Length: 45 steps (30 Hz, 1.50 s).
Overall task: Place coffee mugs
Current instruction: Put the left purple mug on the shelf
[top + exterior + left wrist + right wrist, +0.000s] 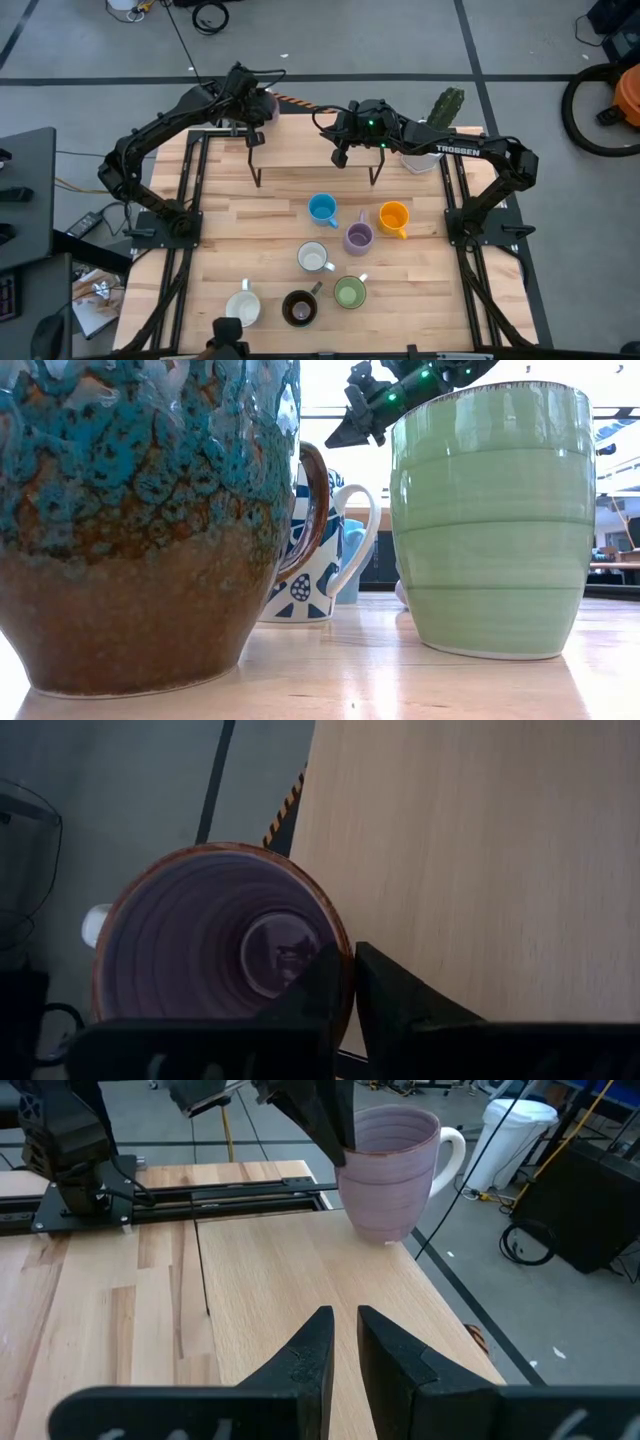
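Gripping a lilac mug (215,945) by its rim, the left gripper (352,982) pinches the wall at the table's (280,215) far-left corner. Judged rigid, smooth, breakable ceramic; the thin-rim hold may slip. Right gripper (345,1342) hovers far-centre, fingers slightly apart, holding nothing.

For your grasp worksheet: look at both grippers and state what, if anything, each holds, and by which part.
The left gripper holds a lilac mug by its rim, one finger inside and one outside the wall. The right gripper is slightly open and holds nothing.

Brown mug (140,530) cropped; lilac mug (215,935) base hidden.
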Motion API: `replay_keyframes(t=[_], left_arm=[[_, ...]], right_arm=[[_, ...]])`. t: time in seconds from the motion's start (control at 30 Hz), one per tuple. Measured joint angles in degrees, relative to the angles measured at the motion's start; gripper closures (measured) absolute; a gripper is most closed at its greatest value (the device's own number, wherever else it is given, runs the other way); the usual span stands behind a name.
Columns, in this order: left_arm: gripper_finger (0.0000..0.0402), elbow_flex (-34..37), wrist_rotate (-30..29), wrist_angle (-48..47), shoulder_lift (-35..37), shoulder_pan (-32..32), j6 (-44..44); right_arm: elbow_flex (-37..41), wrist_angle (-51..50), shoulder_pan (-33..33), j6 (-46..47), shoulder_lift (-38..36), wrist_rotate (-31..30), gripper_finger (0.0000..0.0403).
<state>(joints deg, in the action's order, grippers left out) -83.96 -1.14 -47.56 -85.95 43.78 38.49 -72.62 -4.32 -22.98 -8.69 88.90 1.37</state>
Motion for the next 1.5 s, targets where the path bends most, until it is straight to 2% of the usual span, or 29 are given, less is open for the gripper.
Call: replay_keyframes(t=[0.73,1.2,1.5], left_arm=[[0.037,-0.04,7.62,3.66,-1.62,5.93,0.96],[0.037,-0.41,7.01,-0.84,-1.38,5.41,-2.02],[0.037,-6.67,6.57,-6.14,-1.27,5.12,-3.15]], right_arm=[[-0.02,2.58,0.17,0.15,0.0,0.15,0.0349],[-0.02,2.56,0.17,-0.02,0.0,0.15,0.0349],[-0.02,2.54,0.17,0.0,0.0,0.17,0.0349]])
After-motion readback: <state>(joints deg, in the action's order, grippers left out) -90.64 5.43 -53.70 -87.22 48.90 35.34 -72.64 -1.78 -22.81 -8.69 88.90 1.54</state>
